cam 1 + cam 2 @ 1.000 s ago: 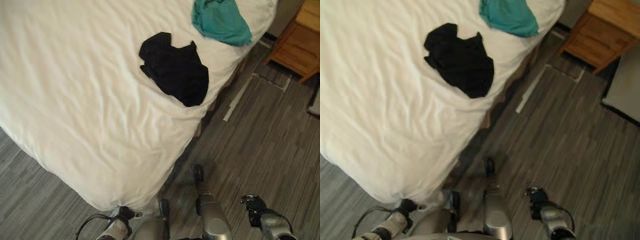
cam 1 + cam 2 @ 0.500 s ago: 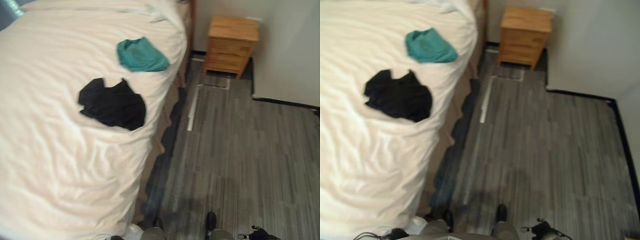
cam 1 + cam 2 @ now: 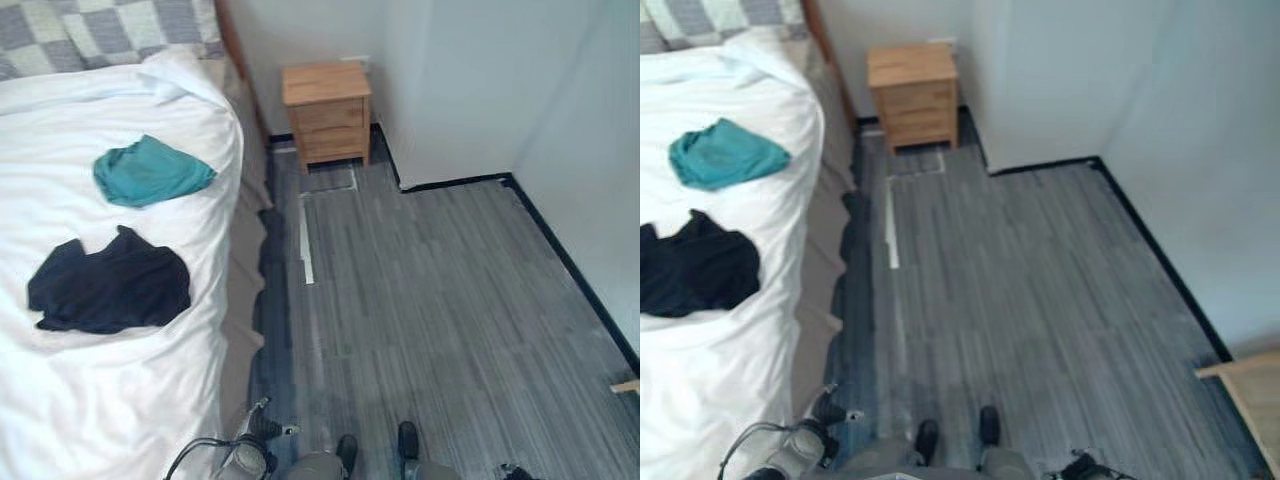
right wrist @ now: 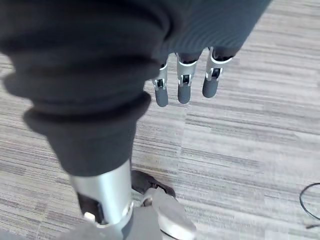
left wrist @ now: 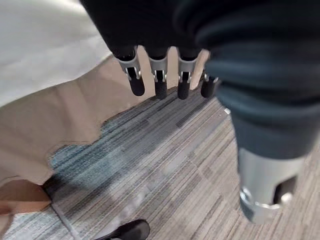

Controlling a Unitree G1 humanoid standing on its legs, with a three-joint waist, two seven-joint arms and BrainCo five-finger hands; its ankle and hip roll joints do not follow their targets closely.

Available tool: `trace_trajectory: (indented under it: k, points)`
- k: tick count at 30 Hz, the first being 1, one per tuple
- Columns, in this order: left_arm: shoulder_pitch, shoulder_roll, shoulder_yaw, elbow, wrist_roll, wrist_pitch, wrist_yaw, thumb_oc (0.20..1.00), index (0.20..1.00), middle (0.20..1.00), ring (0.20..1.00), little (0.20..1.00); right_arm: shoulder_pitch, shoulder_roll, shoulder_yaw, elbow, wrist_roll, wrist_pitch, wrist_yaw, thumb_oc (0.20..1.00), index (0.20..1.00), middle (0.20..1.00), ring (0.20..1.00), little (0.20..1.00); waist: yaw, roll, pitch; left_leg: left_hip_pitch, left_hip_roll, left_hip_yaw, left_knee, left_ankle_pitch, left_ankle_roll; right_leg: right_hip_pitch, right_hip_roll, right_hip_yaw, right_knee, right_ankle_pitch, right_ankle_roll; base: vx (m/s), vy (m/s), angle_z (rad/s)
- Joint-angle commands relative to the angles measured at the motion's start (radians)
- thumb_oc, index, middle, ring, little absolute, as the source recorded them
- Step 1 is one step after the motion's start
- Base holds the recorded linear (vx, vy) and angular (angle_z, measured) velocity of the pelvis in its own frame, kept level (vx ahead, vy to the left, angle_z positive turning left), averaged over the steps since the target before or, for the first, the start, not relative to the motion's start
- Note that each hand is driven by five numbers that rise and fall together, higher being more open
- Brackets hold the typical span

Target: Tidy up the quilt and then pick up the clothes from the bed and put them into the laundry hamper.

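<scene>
A white quilt (image 3: 130,340) covers the bed on the left. On it lie a black garment (image 3: 108,285) and, farther toward the pillows, a teal garment (image 3: 150,170). My left hand (image 5: 161,82) hangs beside the bed's edge over the floor, its fingers straight and holding nothing; it also shows at the bottom of the left eye view (image 3: 250,455). My right hand (image 4: 184,85) hangs over the grey floor, fingers straight and holding nothing. Both hands are well below and away from the clothes.
A wooden nightstand (image 3: 326,110) stands against the far wall beside the bed. Checkered pillows (image 3: 100,30) lie at the head. A beige bed skirt (image 3: 243,300) hangs along the side. White walls form a corner at right. A pale wooden piece (image 3: 1245,395) sits at lower right.
The camera has swung right and up: the bed has slid to the left of the picture, with floor, walls and pillows coming into sight. The clothes lie as before on the quilt.
</scene>
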Motion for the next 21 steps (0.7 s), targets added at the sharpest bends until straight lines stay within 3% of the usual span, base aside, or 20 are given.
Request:
trace_trajectory:
  k: [1,4,6,13,16,18,19,21]
  points:
    - [-0.075,-0.009,0.01,0.114,-0.047,0.024,0.038,1.0,1.0,1.0,1.0,1.0,-0.092,0.042,-0.103,-0.022,0.171,-0.017,-0.062,1.0,1.0,1.0,1.0,1.0,-0.149,0.034,0.026,0.144,0.2,0.21,-0.111,0.005,-0.098,-0.052,-0.103,-0.206,0.3,-0.192,0.145,-0.03,-0.012,0.05]
    - [-0.058,-0.038,0.025,0.163,-0.066,0.031,0.03,1.0,1.0,1.0,1.0,1.0,-0.095,0.042,-0.134,-0.006,0.218,-0.019,-0.072,1.0,1.0,1.0,1.0,1.0,-0.127,0.017,-0.017,0.123,0.183,0.255,-0.109,0.011,-0.096,0.023,-0.093,-0.201,0.186,-0.201,0.127,-0.03,-0.021,0.28]
    - [-0.041,-0.055,0.039,0.199,-0.055,0.038,0.029,1.0,1.0,1.0,1.0,1.0,-0.09,0.047,-0.131,0.006,0.222,-0.019,-0.068,1.0,1.0,1.0,1.0,1.0,-0.121,0.018,-0.03,0.123,0.186,0.268,-0.113,0.019,-0.095,0.03,-0.091,-0.19,0.146,-0.186,0.133,0.03,-0.061,-0.31]
    - [0.019,-0.049,0.049,0.251,0.015,0.054,0.026,1.0,1.0,1.0,1.0,1.0,-0.079,0.042,-0.087,0.011,0.167,-0.007,-0.045,1.0,1.0,1.0,1.0,1.0,-0.119,0.026,-0.036,0.153,0.196,0.285,-0.115,0.009,-0.105,0.05,-0.078,-0.156,0.121,-0.191,0.119,0.08,-0.097,-0.56]
    - [0.042,-0.049,0.061,0.22,-0.015,0.037,0.031,1.0,1.0,1.0,1.0,1.0,-0.071,0.029,-0.069,0.007,0.133,-0.014,-0.04,1.0,1.0,1.0,1.0,1.0,-0.106,0.024,-0.01,0.098,0.213,0.271,0.057,-0.023,-0.121,0.081,-0.067,-0.155,0.083,-0.202,0.098,0.02,-0.124,-0.24]
    - [0.038,-0.059,0.061,0.189,-0.055,0.031,0.042,1.0,1.0,1.0,1.0,1.0,-0.075,0.026,-0.065,0.013,0.124,-0.015,-0.048,1.0,1.0,1.0,1.0,1.0,-0.085,0.019,0.032,-0.002,0.226,0.237,0.262,0.046,-0.156,0.115,-0.058,-0.166,0.06,-0.211,0.069,0.0,-0.192,0.08]
    - [0.029,-0.069,0.045,0.156,-0.074,0.032,0.052,1.0,1.0,1.0,1.0,1.0,-0.076,0.017,-0.056,0.025,0.111,-0.007,-0.057,1.0,1.0,1.0,1.0,1.0,-0.061,0.006,0.077,-0.113,0.225,0.223,0.442,0.116,-0.16,0.157,-0.061,-0.191,0.036,-0.219,0.045,0.14,-0.232,0.27]
    - [0.052,-0.058,0.051,0.124,-0.086,0.019,0.028,1.0,1.0,1.0,1.0,1.0,-0.078,0.003,-0.019,0.041,0.057,0.002,-0.046,1.0,1.0,1.0,1.0,1.0,-0.025,-0.007,0.081,-0.231,0.147,0.266,0.442,0.055,-0.125,0.192,-0.058,-0.182,0.011,-0.25,0.042,0.32,-0.13,0.59]
